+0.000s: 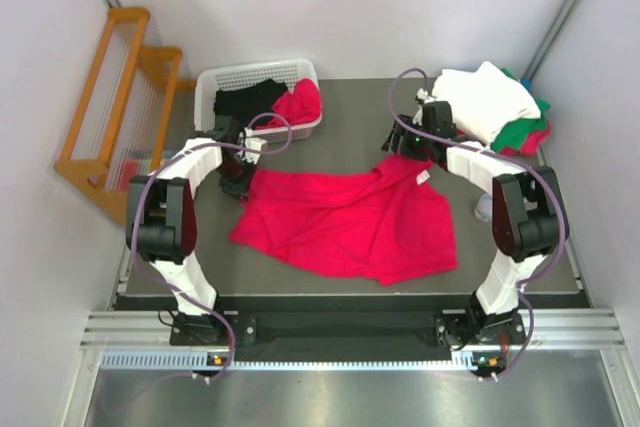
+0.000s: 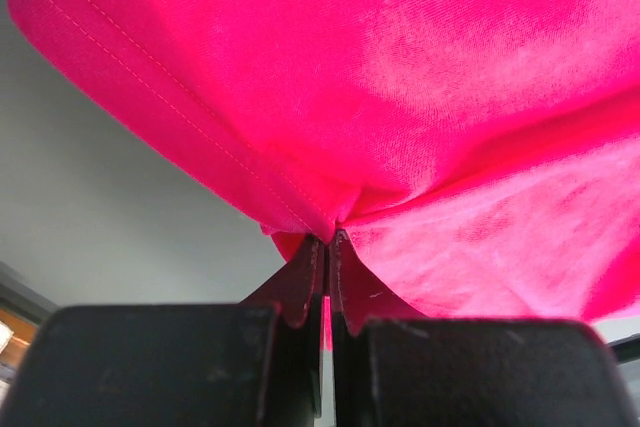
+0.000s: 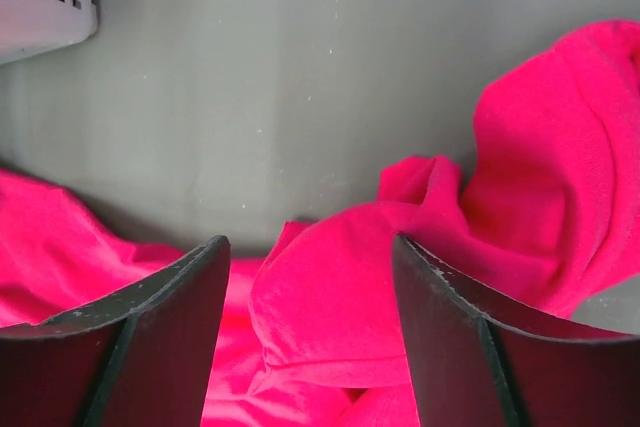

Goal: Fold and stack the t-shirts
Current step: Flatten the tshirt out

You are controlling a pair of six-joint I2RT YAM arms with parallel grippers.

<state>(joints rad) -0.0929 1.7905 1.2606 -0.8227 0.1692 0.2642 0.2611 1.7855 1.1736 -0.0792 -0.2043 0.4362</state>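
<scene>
A crimson-red t-shirt (image 1: pixel 345 222) lies spread and rumpled across the middle of the table, its small white neck label (image 1: pixel 423 178) near the right top corner. My left gripper (image 1: pixel 240 183) is at the shirt's left top corner. In the left wrist view the left gripper (image 2: pixel 328 239) is shut on a pinch of the red t-shirt (image 2: pixel 420 97), which hangs lifted over the fingers. My right gripper (image 1: pixel 411 152) is at the right top corner. The right gripper (image 3: pixel 310 242) is open, with a bunched fold of the red t-shirt (image 3: pixel 330 317) lying loose between its fingers.
A white lattice basket (image 1: pixel 222 80) at the back left holds a black and a red garment. A pile of white, green and red t-shirts (image 1: pixel 490 102) sits at the back right. A small clear cup (image 1: pixel 484 209) stands by the right arm. An orange rack (image 1: pixel 115 97) is off the table, left.
</scene>
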